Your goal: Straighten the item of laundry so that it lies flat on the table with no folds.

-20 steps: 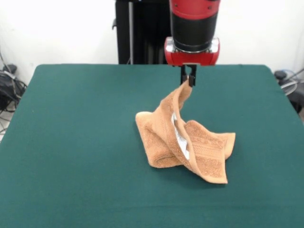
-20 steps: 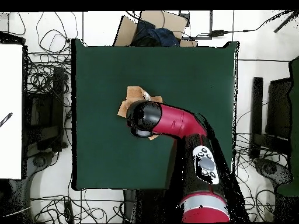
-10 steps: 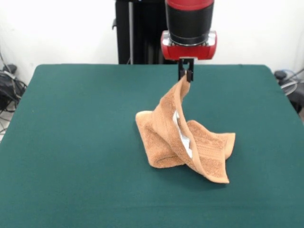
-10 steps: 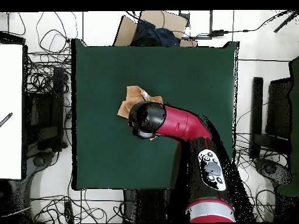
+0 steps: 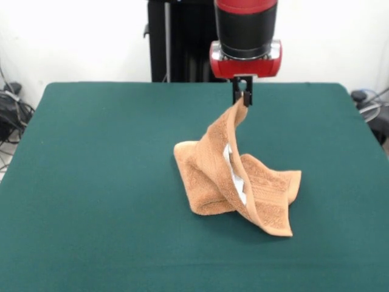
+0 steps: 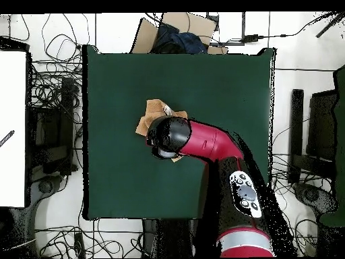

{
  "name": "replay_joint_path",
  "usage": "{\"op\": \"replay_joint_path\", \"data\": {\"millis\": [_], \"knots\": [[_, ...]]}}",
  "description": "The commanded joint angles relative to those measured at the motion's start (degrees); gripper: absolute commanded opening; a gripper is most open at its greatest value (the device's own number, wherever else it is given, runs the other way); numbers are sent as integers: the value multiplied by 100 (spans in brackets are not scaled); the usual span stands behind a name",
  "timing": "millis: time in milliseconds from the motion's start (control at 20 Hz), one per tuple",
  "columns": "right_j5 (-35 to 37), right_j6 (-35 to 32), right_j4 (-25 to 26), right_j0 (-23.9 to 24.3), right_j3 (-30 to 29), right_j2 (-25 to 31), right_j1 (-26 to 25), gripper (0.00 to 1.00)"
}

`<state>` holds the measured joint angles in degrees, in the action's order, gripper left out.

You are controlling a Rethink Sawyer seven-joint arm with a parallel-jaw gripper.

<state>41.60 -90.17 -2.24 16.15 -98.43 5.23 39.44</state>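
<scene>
The item of laundry (image 5: pixel 243 182) is an orange-brown terry towel, crumpled near the middle of the green table (image 5: pixel 91 182). One corner is pulled up into a peak, and my gripper (image 5: pixel 242 101) is shut on that corner above the heap. A white label shows inside a fold. In the overhead view the red arm covers most of the towel (image 6: pixel 149 114); only its upper left part shows, and the gripper is hidden under the arm's head.
Cables and dark equipment (image 6: pixel 50 128) crowd the floor left of the table. A cardboard box (image 6: pixel 176 30) with dark cloth sits beyond the table's top edge in the overhead view. More gear stands at the right (image 6: pixel 306 145).
The gripper, still holding the corner, rose a little and then shifted slightly right; the lifted peak of the towel followed, while the heap on the table stayed in place.
</scene>
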Motion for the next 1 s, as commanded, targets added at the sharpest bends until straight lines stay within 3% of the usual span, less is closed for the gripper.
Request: {"op": "replay_joint_path", "data": {"millis": [50, 650, 1000], "knots": [[164, -125, -8, 134, -290, 586, 27, 0], [1218, 53, 150, 103, 572, 623, 24, 0], [1177, 6, 62, 216, 538, 675, -55, 0]]}}
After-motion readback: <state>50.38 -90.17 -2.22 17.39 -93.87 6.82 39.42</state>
